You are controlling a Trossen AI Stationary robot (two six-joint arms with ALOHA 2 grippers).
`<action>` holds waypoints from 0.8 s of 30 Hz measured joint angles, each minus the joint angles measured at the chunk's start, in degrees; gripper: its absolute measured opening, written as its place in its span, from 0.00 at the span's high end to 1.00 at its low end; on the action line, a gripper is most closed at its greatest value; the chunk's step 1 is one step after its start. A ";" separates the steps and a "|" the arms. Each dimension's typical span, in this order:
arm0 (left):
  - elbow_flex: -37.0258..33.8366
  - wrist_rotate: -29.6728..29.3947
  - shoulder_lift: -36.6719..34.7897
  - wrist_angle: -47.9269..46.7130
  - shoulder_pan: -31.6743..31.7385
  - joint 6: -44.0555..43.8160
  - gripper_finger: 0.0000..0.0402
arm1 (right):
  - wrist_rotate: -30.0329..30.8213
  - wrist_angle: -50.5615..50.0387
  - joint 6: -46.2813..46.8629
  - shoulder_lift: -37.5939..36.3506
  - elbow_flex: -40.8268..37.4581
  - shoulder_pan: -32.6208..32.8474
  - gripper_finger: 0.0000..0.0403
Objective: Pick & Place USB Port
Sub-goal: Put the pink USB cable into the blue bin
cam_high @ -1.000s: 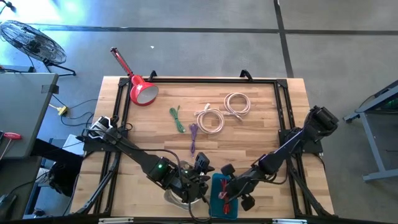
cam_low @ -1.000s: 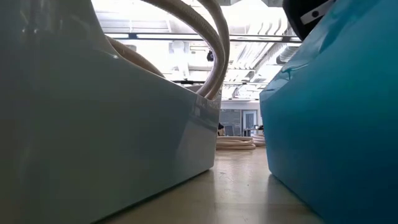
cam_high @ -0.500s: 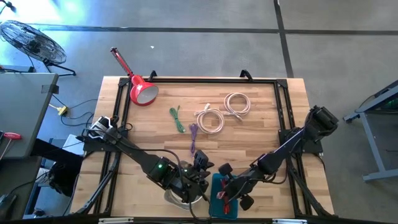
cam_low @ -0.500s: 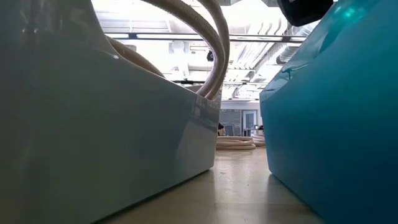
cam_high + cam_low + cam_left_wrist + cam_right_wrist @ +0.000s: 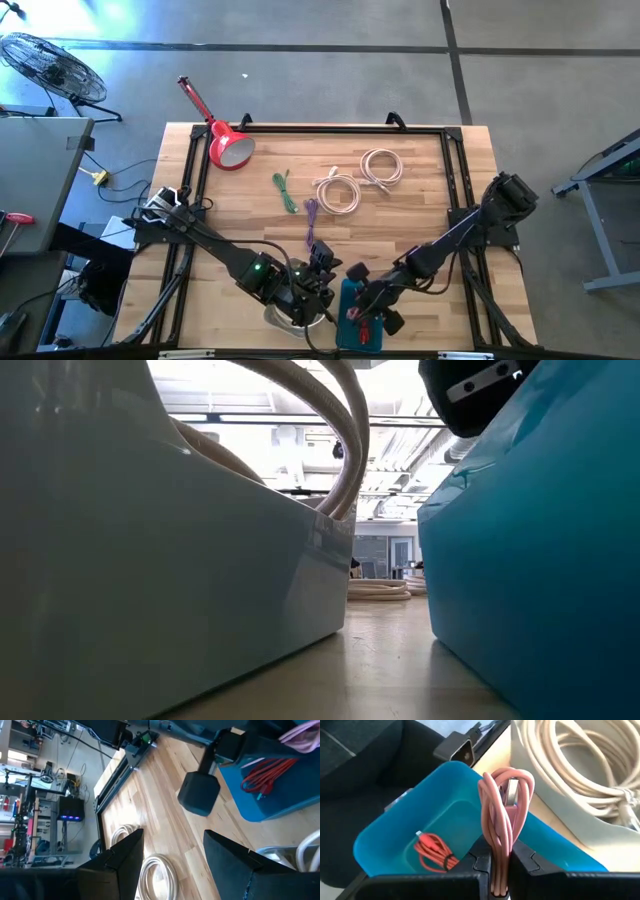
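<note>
Now the right gripper (image 5: 499, 870), clamped on a bundled pink USB cable (image 5: 502, 815), is over the blue bin (image 5: 352, 300) holding a red cable (image 5: 434, 851). The left gripper (image 5: 172, 855), jaws apart, seemingly hovers by the white bin (image 5: 555, 815).

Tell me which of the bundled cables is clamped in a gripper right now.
The pink coiled cable, pinched between the right gripper's fingers above the blue plastic bin. The red cable lies loose inside that bin; the others rest on the wooden table or in the white bin.
</note>
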 joint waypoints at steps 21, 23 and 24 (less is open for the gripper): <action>0.00 -0.14 0.00 -0.95 0.00 -0.22 0.51 | -5.33 0.81 4.85 0.01 0.14 -0.61 0.93; 0.00 -0.14 -0.01 -0.95 0.00 -0.22 0.51 | -5.27 1.37 4.85 0.01 0.14 -0.63 0.88; 0.00 -0.14 -0.01 -0.97 0.00 -0.22 0.51 | -5.26 1.70 4.85 0.01 0.14 -0.64 0.85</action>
